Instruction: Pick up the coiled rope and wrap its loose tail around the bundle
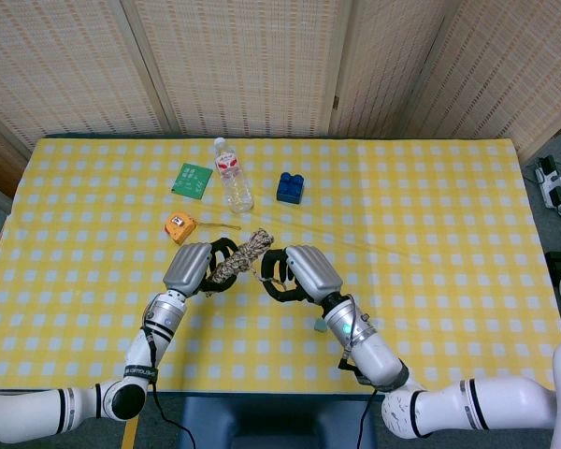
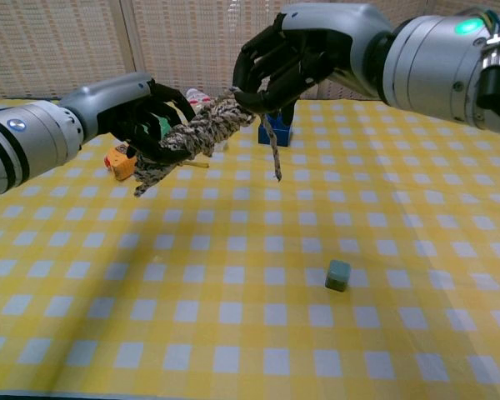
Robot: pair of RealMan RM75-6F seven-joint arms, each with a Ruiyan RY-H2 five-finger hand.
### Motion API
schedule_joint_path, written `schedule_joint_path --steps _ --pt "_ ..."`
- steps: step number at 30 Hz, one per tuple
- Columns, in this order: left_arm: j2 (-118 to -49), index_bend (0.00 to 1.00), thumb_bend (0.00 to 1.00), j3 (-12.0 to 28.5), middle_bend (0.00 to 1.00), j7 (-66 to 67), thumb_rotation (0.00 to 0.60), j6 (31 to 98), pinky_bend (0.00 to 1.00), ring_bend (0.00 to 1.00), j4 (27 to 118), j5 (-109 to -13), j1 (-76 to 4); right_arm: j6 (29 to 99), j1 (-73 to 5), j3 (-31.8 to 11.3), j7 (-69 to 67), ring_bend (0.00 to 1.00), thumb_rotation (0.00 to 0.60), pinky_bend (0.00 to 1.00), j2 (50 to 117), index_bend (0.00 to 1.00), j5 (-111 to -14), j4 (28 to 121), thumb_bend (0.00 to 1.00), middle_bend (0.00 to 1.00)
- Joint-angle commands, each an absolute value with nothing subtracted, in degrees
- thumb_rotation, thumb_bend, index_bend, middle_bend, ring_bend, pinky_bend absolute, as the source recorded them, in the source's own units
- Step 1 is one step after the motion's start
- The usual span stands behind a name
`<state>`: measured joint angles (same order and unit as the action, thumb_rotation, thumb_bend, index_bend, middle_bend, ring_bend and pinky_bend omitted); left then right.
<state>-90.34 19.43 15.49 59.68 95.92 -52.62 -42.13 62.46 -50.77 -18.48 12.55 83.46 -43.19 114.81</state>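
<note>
Rope is already lifted clear of the bench: the coiled bundle is held in the air by the left robot hand, whose fingers are curled around its lower end. The loose tail is pinched at its upper part by the right robot hand, which is closed on it just beside the bundle's upper end, and the tail's free end is seen dangling below that hand. Pick-up is judged done; some turns appear wound already, though their number cannot be told. The hanging length is judged left to be wrapped around the bundle.
</note>
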Motion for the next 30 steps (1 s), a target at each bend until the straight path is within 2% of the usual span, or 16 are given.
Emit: schedule_joint_path --steps 1,6,13,19,26,28,29,30 --pt "-89.3 0.65 0.77 21.5 0.66 10.4 0.6 59.2 0.75 0.66 97.0 -51.0 -41.2 62.2 -50.3 -17.8 12.1 0.59 0.6 0.56 83.6 0.79 -43.6 114.5 0.74 0.59" --pt "-86.6 0.65 0.77 23.5 0.66 1.9 0.6 56.7 0.75 0.66 98.9 -51.3 -39.6 61.5 -49.2 -17.0 10.4 0.6 0.6 0.56 83.7 0.79 -44.4 112.9 0.74 0.59" --pt "-83.3 0.65 0.77 24.7 0.66 -7.7 0.6 55.9 0.75 0.66 101.2 -56.3 -37.3 59.9 -48.3 -16.4 8.2 0.59 0.6 0.56 84.4 0.79 -45.6 109.9 0.74 0.59" --pt "-81.2 0.65 0.77 24.3 0.66 -11.9 0.6 56.2 0.75 0.66 103.4 -60.6 -36.0 59.5 -48.1 -16.7 7.3 0.55 0.6 0.56 84.9 0.73 -46.5 107.9 0.74 0.54" --pt "-78.2 0.65 0.77 22.5 0.66 -16.9 0.6 55.7 0.75 0.66 106.5 -66.9 -34.8 59.6 -47.6 -17.3 6.3 0.42 0.6 0.48 85.5 0.53 -48.2 105.8 0.74 0.43" --pt "-77.6 0.65 0.77 21.9 0.66 -17.6 0.6 55.8 0.75 0.66 106.9 -68.3 -34.7 59.6 -47.3 -17.2 6.1 0.38 0.6 0.45 85.4 0.44 -48.7 105.5 0.71 0.39" --pt "-77.4 0.65 0.77 21.7 0.66 -17.9 0.6 55.9 0.75 0.66 107.0 -68.8 -34.7 59.4 -47.2 -17.3 5.8 0.37 0.6 0.45 85.2 0.43 -48.8 105.6 0.7 0.39" --pt "-77.2 0.65 0.77 21.5 0.66 -18.3 0.6 55.9 0.75 0.66 107.0 -69.1 -34.6 59.3 -47.0 -17.3 5.5 0.33 0.6 0.41 84.9 0.34 -49.0 105.8 0.65 0.34"
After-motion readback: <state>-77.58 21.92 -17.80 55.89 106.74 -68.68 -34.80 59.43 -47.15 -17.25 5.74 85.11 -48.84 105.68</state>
